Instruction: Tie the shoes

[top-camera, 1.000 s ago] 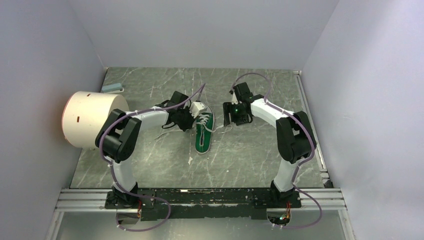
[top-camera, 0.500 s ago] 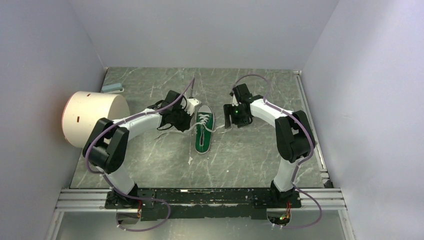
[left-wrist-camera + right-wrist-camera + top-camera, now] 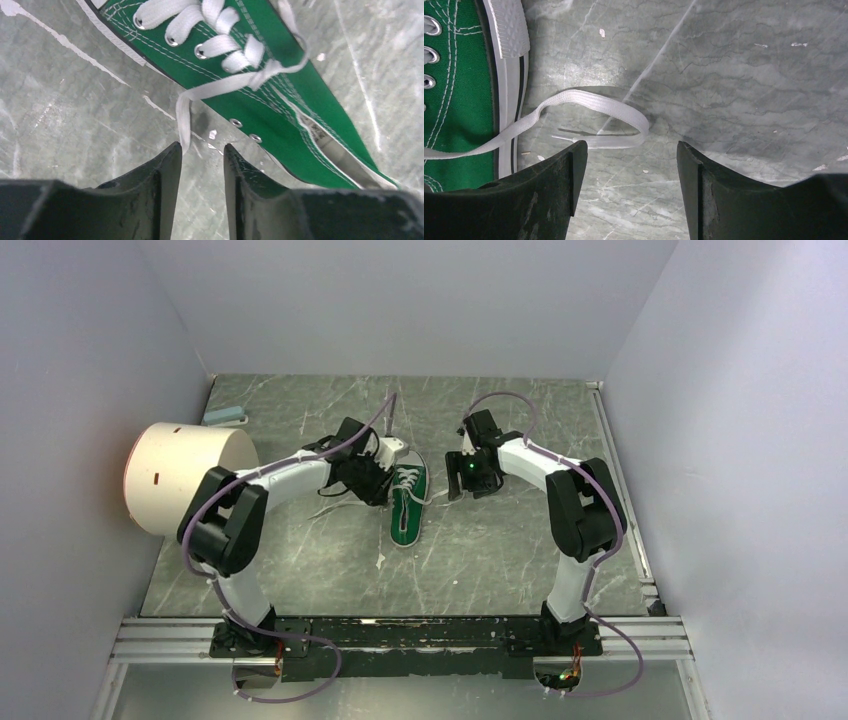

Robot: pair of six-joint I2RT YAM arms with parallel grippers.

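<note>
The shoe, a small green sneaker with white laces, lies in the middle of the table, toe toward the back. In the left wrist view the shoe fills the upper right. One loose lace runs from its eyelets down to the tip of my left finger. My left gripper is open with a narrow gap; nothing is between the jaws. It sits at the shoe's left side. My right gripper is wide open and empty, just short of a lace loop lying right of the shoe. It shows in the top view too.
A large white cylinder lies on its side at the table's left edge. A small pale blue object sits at the back left corner. Walls close in the left, back and right sides. A metal rail runs along the front.
My left gripper pulled back left from the shoe, then came in again beside its left side. My right gripper lowered slightly.
</note>
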